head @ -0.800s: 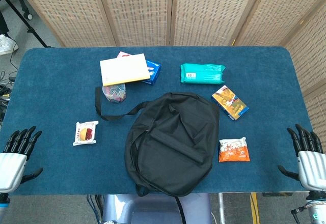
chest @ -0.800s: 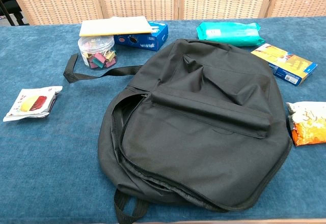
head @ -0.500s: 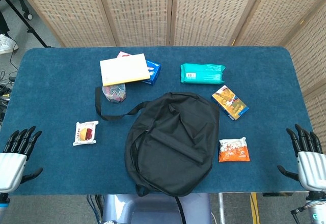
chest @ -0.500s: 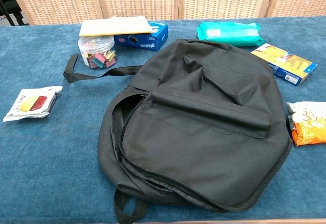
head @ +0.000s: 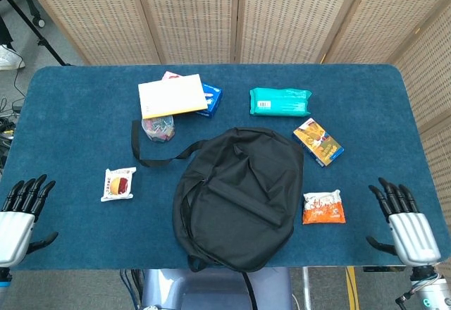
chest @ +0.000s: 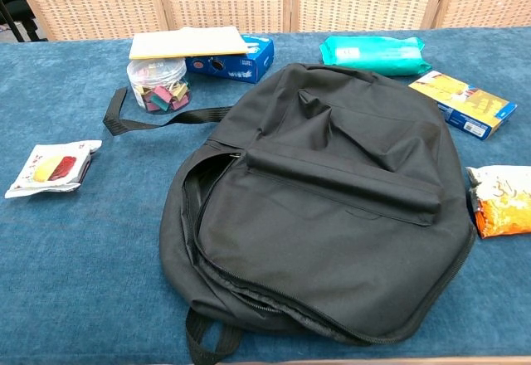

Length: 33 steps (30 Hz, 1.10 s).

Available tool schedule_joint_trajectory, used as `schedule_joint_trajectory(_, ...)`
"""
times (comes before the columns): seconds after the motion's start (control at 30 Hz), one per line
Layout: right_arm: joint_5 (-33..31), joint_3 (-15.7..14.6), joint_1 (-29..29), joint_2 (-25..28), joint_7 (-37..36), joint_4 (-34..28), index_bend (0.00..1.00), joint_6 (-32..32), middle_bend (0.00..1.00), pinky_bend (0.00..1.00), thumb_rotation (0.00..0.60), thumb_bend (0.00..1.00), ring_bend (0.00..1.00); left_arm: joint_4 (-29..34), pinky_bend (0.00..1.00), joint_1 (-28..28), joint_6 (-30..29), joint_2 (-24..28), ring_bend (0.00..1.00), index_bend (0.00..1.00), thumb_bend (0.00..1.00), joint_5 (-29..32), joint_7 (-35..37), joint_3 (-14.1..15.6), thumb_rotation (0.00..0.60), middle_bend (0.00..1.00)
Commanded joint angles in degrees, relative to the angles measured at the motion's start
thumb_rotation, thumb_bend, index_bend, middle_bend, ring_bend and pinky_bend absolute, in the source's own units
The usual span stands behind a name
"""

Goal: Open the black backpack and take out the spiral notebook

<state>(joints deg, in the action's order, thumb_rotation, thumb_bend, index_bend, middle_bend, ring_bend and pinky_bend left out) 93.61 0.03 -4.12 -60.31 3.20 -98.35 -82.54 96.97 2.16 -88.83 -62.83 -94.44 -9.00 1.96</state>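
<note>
R hand [head: 407,220] is drifting inward toward the black backpack [head: 239,197], fingers spread, holding nothing. L hand [head: 20,215] is barely moving, also spread & empty. Approach is just starting; bag's untouched, notebook visible.

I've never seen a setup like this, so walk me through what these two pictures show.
It is a two-armed robot at a blue table. One picture looks down from its head, the other forward from its chest. At the bottom corners of the head picture are its left hand and right hand, fingers spread, holding nothing. In the middle lies a black backpack, its zipper partly undone. Around it lie a teal packet, an orange snack bag, a colourful box, a small snack packet, a jar of clips and a yellow pad on a blue box.
</note>
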Motion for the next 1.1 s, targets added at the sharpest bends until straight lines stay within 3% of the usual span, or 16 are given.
schedule_joint_trajectory(0.03, 7.9, -3.8, -3.5, 0.5, -5.5, 3.3, 0.09, 3.8, 0.00, 0.00, 0.600, 0.00, 0.00, 0.0, 0.03, 0.1, 0.3, -0.2, 0.00, 0.00, 0.00, 0.2, -0.4, -0.1, 0.600, 0.00)
schedule_joint_trajectory(0.4, 20.5, -8.1, -10.7, -3.1, -10.8, 7.3, 0.13, 9.0, 0.03, 0.01, 0.600, 0.00, 0.00, -0.1, 0.03, 0.3, 1.3, -0.7, 0.00, 0.00, 0.00, 1.8, -1.3, -0.5, 0.600, 0.00)
schedule_joint_trajectory(0.6, 22.1, -8.4, -14.8, -7.0, -10.6, 6.5, 0.13, 14.0, 0.03, 0.02, 0.600, 0.00, 0.00, -0.2, 0.03, 0.3, 1.3, -0.6, 0.00, 0.00, 0.00, 2.5, -1.0, -0.8, 0.600, 0.00)
schedule_joint_trajectory(1.1, 23.5, -8.0, -21.1, -18.9, -10.0, 10.7, 0.13, 18.4, 0.03, 0.02, 0.600, 0.00, 0.00, -0.5, 0.03, 0.6, 2.1, -0.4, 0.00, 0.00, 0.00, 4.1, -0.3, -1.5, 0.600, 0.00)
